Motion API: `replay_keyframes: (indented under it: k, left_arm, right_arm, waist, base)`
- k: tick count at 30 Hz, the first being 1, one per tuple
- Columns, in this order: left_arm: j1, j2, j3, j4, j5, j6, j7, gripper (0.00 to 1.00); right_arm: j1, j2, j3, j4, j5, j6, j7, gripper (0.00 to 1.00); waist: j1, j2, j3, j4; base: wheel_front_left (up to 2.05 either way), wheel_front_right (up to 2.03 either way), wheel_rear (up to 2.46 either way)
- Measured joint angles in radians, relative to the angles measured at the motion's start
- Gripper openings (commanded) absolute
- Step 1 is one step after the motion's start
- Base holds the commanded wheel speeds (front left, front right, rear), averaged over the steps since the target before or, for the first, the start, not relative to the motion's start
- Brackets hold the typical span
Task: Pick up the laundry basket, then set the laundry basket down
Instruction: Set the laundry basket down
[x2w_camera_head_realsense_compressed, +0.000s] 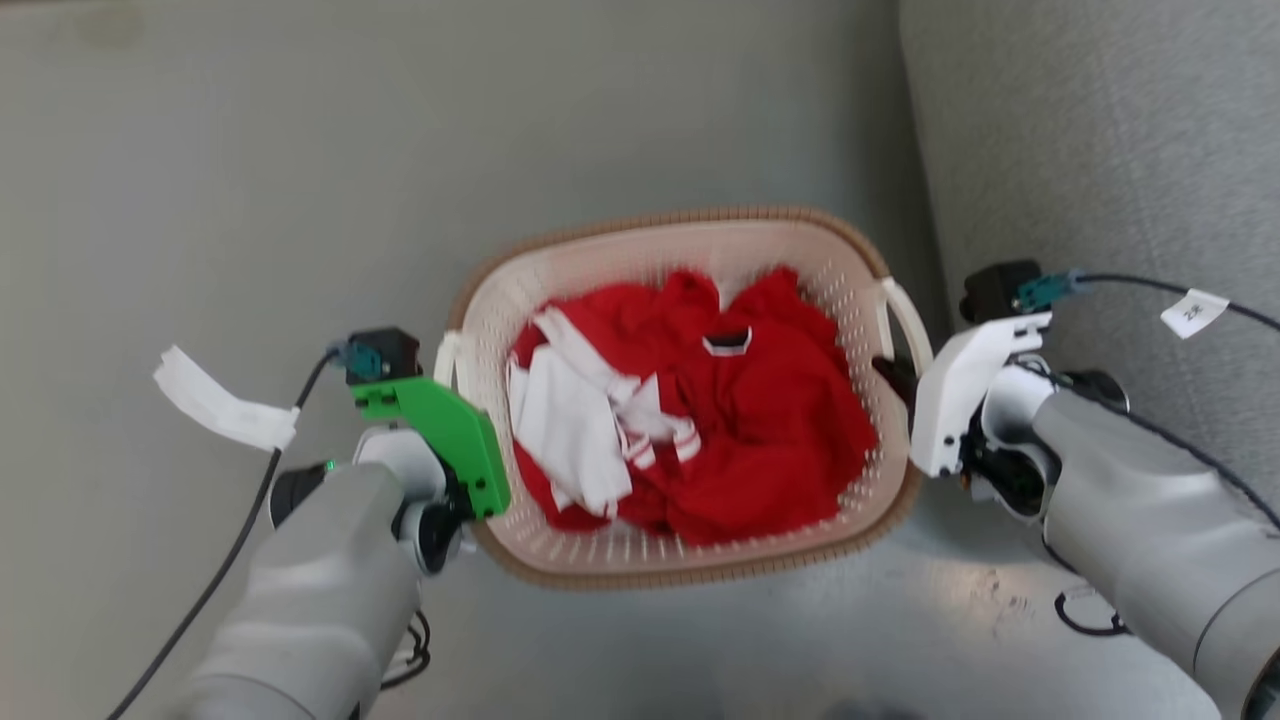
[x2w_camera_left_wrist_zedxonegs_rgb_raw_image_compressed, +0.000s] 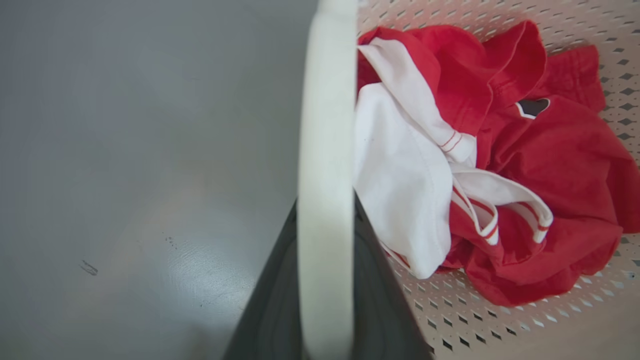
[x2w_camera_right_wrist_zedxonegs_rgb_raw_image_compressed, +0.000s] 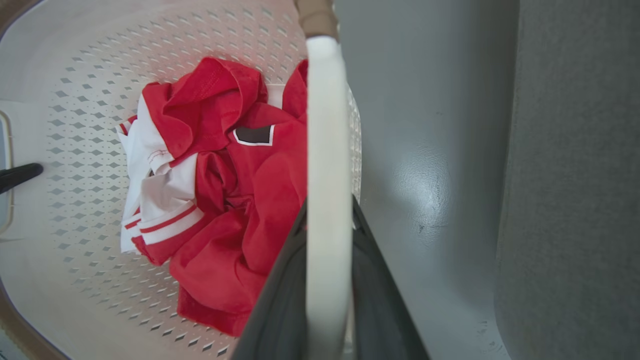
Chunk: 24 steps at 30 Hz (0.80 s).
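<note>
Grey floor (x2w_camera_head_realsense_compressed: 250, 150) below, laundry basket (x2w_camera_head_realsense_compressed: 690, 245) spans between the claws, long axis running from left gripper (x2w_camera_left_wrist_zedxonegs_rgb_raw_image_compressed: 326, 202) to right gripper (x2w_camera_right_wrist_zedxonegs_rgb_raw_image_compressed: 329, 202), each pinched tight on its white loop handle (x2w_camera_left_wrist_zedxonegs_rgb_raw_image_compressed: 325, 100). Red-and-white clothes (x2w_camera_head_realsense_compressed: 760, 430) inside.

Head camera looks straight down; both close wrist views share the laundry basket (x2w_camera_head_realsense_compressed: 640, 250).

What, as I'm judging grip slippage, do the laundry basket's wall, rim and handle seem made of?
The laundry basket wall: matte cream moulded plastic, judging by regular punched holes. Its rim: brown woven texture, possibly moulded plastic too. Its handle: smooth white, faintly glossy, likely plastic.
</note>
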Motion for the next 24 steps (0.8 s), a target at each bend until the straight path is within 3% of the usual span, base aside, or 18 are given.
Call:
replay_keyframes:
  k: [24]
  left_arm:
    - [-0.149,0.007,-0.003,-0.035,0.014,0.048,-0.182,0.00]
  right_arm:
    - [-0.121,-0.028,-0.017,-0.030,0.004,0.000,-0.184,0.00]
  waist:
    - [0.0001,0.0000,0.316,0.023]
  base:
    - [0.00,0.00,0.00]
